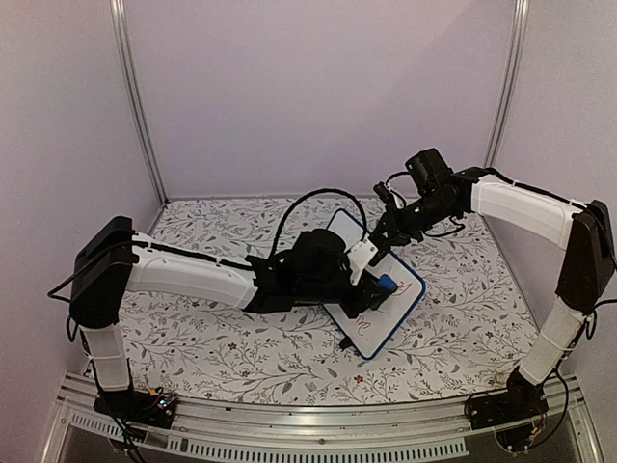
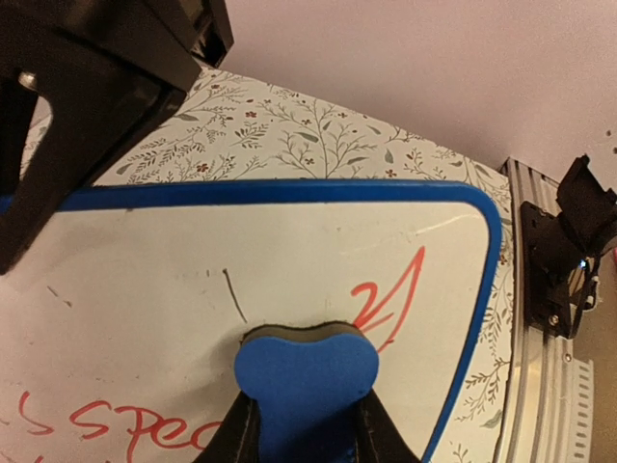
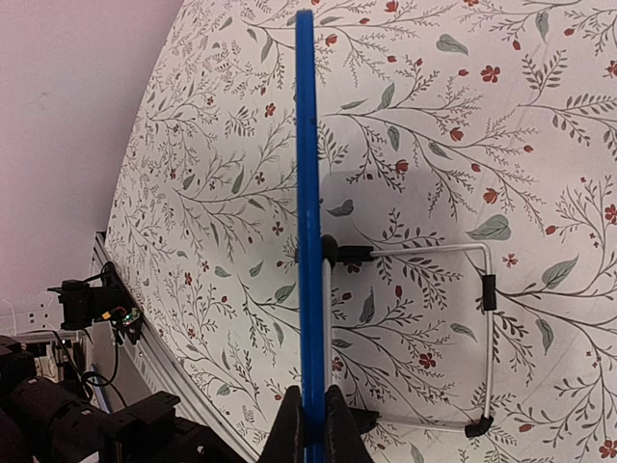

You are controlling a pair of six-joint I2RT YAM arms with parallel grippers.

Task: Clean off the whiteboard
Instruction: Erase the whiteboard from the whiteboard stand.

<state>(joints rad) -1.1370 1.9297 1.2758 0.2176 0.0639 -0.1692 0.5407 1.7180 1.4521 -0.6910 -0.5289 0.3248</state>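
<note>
Fingers point(image 3: 288, 426): right gripper point(image 3: 310, 429) pinches whiteboard point(image 3: 307, 193) (wire stand point(image 3: 487, 289) seen only there); left gripper point(image 2: 307, 439) grips eraser point(image 2: 307, 371).

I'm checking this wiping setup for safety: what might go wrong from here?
The right pincer pinches only the thin edge of the blue-framed white rectangular whiteboard; wiping pressure might twist it loose.
Red handwriting lies on both sides of the blue eraser block in the left pincer; a short stroke may miss some.
</note>
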